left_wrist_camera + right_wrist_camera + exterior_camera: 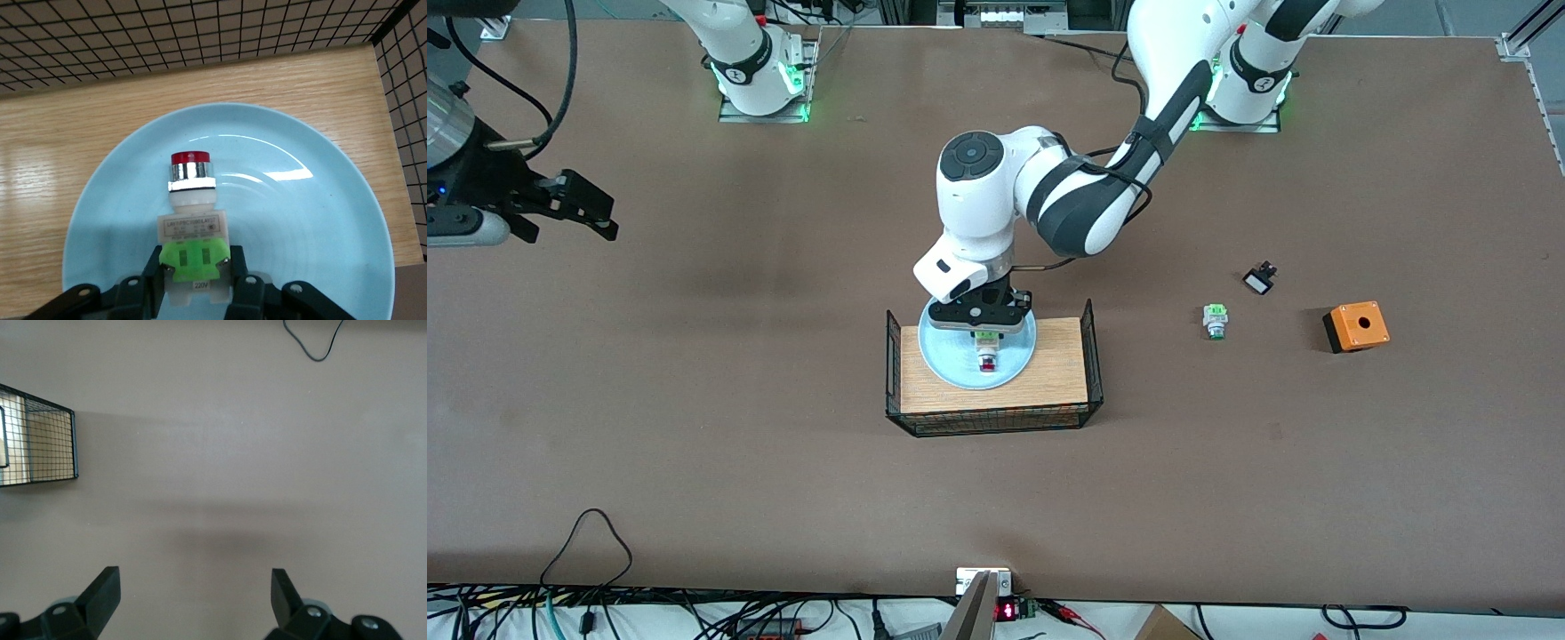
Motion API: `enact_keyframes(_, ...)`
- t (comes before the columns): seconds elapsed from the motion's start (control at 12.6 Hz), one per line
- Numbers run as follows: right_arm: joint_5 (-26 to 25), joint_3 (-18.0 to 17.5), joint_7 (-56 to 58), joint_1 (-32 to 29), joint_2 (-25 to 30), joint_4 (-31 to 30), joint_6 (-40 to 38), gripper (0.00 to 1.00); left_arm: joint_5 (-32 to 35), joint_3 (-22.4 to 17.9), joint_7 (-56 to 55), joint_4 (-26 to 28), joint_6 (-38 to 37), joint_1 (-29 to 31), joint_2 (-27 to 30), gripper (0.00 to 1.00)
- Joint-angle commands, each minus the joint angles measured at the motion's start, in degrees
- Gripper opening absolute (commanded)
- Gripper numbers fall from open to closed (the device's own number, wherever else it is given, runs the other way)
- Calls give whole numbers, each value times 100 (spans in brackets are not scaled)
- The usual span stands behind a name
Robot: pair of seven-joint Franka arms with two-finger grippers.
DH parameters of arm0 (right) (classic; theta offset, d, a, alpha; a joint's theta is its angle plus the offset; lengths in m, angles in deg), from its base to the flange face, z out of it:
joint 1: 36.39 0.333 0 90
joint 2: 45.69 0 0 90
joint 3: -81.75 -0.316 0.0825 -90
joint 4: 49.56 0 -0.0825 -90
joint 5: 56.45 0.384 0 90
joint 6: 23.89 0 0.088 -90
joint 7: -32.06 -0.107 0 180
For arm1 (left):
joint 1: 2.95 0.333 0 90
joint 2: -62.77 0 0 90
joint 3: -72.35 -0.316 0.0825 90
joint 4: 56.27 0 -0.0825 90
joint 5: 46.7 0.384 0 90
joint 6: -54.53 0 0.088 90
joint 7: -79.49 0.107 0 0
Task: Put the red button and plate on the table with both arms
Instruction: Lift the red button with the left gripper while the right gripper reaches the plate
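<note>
Brown tabletop (694, 400) lies bare under the right gripper (596, 216), which waits in the air with jaws spread wide at the right arm's end. Mid-table, the wire rack (996, 391) carries the plate (1018, 360), pale blue and shallow. On it the red button (191, 200) lies on its side, its green-and-white body pinched by the left gripper (195, 277), likely so it can be lifted off first.

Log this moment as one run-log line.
left gripper: shut on red button, over plate on rack | right gripper: open, waiting over table
</note>
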Motion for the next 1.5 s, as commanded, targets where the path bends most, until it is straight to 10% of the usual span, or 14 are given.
enact_keyframes(0.0,98,91,-45,70,72,191,-236,100,106,-20,-100,-79,-21,10,42,24)
enact_keyframes(0.63,124,-14,234,543,20,34,-729,100,10,85,599,-97,-1689,493,1175,24)
enact_keyframes(1.42,28,-14,1016,3372,-1007,86,242,100,-904,68,4932,595,-2378,3136,1590,25)
